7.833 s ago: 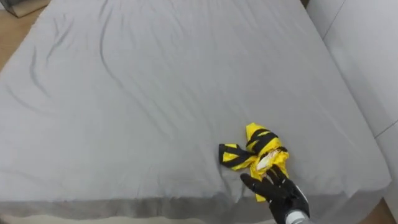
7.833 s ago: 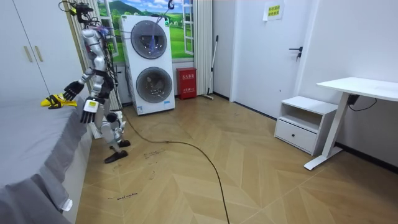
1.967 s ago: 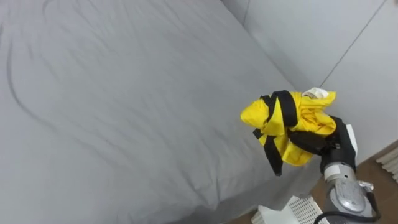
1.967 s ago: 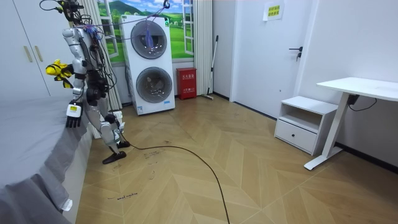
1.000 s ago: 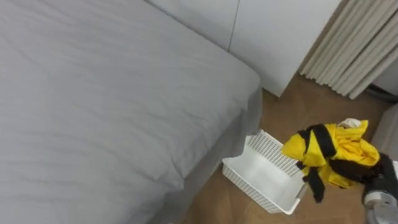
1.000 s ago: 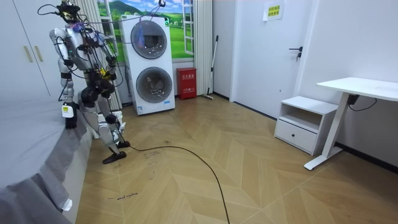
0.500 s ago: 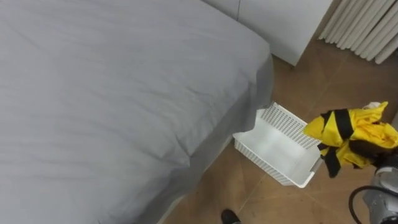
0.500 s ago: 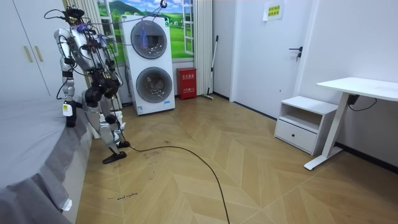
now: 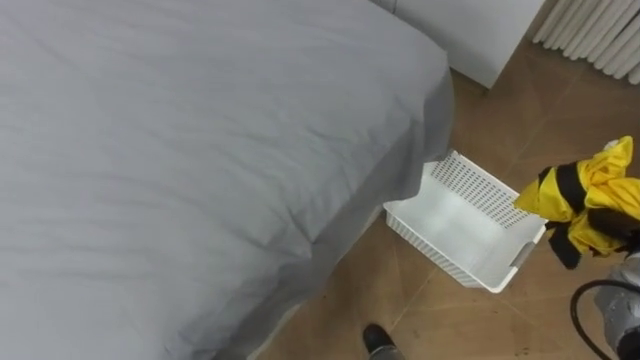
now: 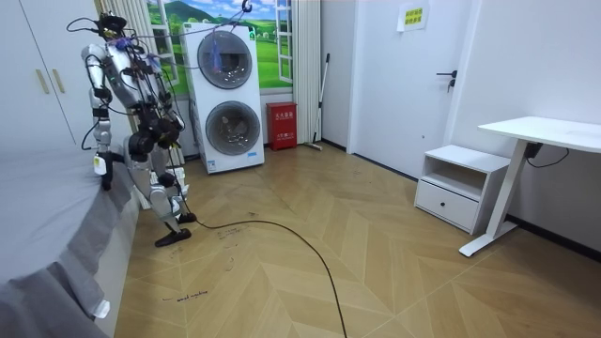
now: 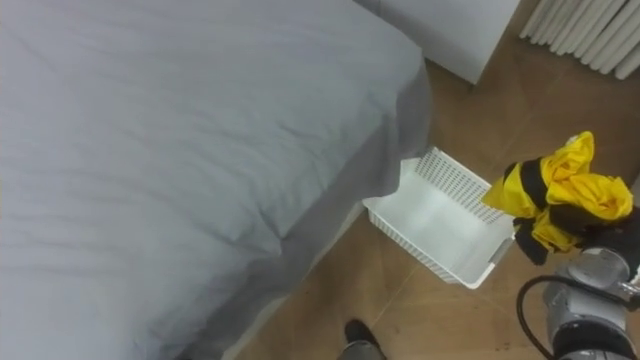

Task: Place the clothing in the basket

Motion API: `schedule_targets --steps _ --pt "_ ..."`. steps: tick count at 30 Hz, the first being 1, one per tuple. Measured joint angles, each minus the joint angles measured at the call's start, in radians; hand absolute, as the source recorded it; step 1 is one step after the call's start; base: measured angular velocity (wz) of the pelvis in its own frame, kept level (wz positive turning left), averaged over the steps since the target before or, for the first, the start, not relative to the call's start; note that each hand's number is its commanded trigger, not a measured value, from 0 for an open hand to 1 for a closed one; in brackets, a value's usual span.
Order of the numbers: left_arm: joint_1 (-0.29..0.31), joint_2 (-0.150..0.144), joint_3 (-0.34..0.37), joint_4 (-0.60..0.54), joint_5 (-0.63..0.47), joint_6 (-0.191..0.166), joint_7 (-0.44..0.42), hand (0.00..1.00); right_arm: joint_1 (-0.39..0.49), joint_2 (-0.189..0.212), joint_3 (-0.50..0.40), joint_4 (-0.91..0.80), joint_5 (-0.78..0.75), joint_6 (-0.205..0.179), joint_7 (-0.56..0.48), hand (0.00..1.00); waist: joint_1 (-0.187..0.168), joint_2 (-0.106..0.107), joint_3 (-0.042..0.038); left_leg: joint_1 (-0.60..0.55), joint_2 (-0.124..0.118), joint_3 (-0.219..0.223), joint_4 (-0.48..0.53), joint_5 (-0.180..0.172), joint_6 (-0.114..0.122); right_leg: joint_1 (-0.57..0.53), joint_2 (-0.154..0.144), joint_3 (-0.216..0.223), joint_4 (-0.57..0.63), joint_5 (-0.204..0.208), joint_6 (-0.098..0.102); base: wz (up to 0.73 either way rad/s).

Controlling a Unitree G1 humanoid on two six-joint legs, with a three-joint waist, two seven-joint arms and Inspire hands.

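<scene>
Yellow-and-black garment [image 11: 555, 190], formerly on the bed [image 11: 180, 130]: we logged it just beside the white basket [image 11: 450, 178]. Our right hand [image 11: 598, 232] clutched it.

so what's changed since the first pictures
The right robot hand closed on the yellow and black garment, lifted it off the bed and carried it over to the white basket on the floor, where it now hangs from the hand just right of the basket. The basket stays at the bed's corner; the left robot hand hangs idle.
</scene>
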Motion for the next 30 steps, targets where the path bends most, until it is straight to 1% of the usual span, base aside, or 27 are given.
schedule_targets --steps 3,6,9,11,12,13,14,17,19,22,25,30 --pt "-0.008 0.001 -0.006 0.001 -0.004 -0.004 0.000 0.00 -0.013 -0.001 0.020 0.000 -0.001 0.000 -0.016 1.00 0.004 0.002 -0.0007 -0.025 0.000 -0.001 0.006 0.001 0.001 -0.026 -0.001 0.000 0.010 -0.001 0.000 0.00" --pt "-0.006 0.002 -0.011 0.000 -0.007 -0.016 -0.001 0.00 -0.030 -0.007 0.031 0.000 0.001 0.000 -0.022 1.00 0.007 0.003 0.0000 -0.043 -0.002 -0.003 0.007 0.002 0.002 -0.048 -0.002 -0.001 0.027 -0.006 -0.001 0.01" --pt "-0.006 0.005 -0.028 0.000 -0.009 -0.022 0.000 0.00 -0.050 -0.012 0.042 0.001 0.006 0.000 -0.034 1.00 0.010 0.003 0.0001 -0.053 -0.004 -0.004 0.008 0.010 0.004 -0.058 -0.005 -0.002 0.029 -0.008 -0.001 0.04" --pt "-0.006 0.008 -0.032 -0.006 -0.010 -0.023 0.000 0.00 -0.054 -0.025 0.080 0.001 0.038 0.000 -0.040 1.00 0.020 0.001 0.0010 -0.054 -0.003 -0.011 0.010 0.010 0.004 -0.058 -0.011 -0.007 0.027 -0.013 -0.002 0.08" --pt "-0.006 0.008 -0.034 -0.009 -0.010 -0.023 0.001 0.00 -0.055 -0.028 0.082 0.001 0.045 0.000 -0.041 0.51 0.027 0.001 0.0011 -0.054 -0.003 -0.012 0.011 0.010 0.004 -0.058 -0.011 -0.008 0.028 -0.014 -0.002 0.05" --pt "-0.004 0.008 -0.037 -0.019 -0.014 -0.023 0.002 0.00 -0.056 -0.030 0.085 0.001 0.057 0.000 -0.041 0.11 0.038 0.001 0.0013 -0.056 -0.003 -0.014 0.015 0.010 0.004 -0.058 -0.012 -0.009 0.028 -0.015 -0.001 0.07" --pt "-0.005 0.008 -0.037 -0.022 -0.022 -0.023 0.003 0.00 -0.060 -0.030 0.094 0.001 0.075 0.001 -0.041 0.00 0.043 0.001 0.0015 -0.062 -0.003 -0.023 0.023 0.010 0.004 -0.058 -0.013 -0.013 0.028 -0.015 -0.001 0.08" --pt "-0.005 0.008 -0.037 -0.029 -0.027 -0.023 0.005 0.00 -0.064 -0.030 0.101 0.001 0.088 0.002 -0.041 0.00 0.057 -0.001 0.0025 -0.063 -0.003 -0.035 0.025 0.010 0.005 -0.054 -0.019 -0.027 0.027 -0.018 -0.002 0.13" --pt "-0.004 0.008 -0.037 -0.031 -0.028 -0.023 0.008 0.00 -0.068 -0.030 0.106 0.001 0.092 0.002 -0.041 0.00 0.058 -0.001 0.0027 -0.064 -0.003 -0.050 0.025 0.012 0.007 -0.051 -0.029 -0.039 0.028 -0.020 -0.002 0.20" --pt "-0.004 0.009 -0.037 -0.038 -0.028 -0.023 0.011 0.00 -0.070 -0.030 0.106 0.001 0.102 0.003 -0.041 0.00 0.059 -0.004 0.0032 -0.069 -0.005 -0.064 0.027 0.014 0.011 -0.048 -0.033 -0.056 0.027 -0.022 -0.001 0.17" --pt "-0.003 0.008 -0.036 -0.038 -0.027 -0.022 0.011 0.00 -0.086 -0.030 0.106 0.002 0.102 0.015 -0.043 0.00 0.062 -0.007 0.0053 -0.070 -0.006 -0.069 0.033 0.014 0.012 -0.046 -0.036 -0.059 0.028 -0.023 0.000 0.05" --pt "-0.002 0.008 -0.036 -0.035 -0.027 -0.022 0.011 0.00 -0.094 -0.034 0.105 0.002 0.102 0.015 -0.053 0.00 0.062 -0.007 0.0048 -0.068 -0.006 -0.078 0.040 0.014 0.012 -0.038 -0.038 -0.065 0.027 -0.023 0.000 0.03"
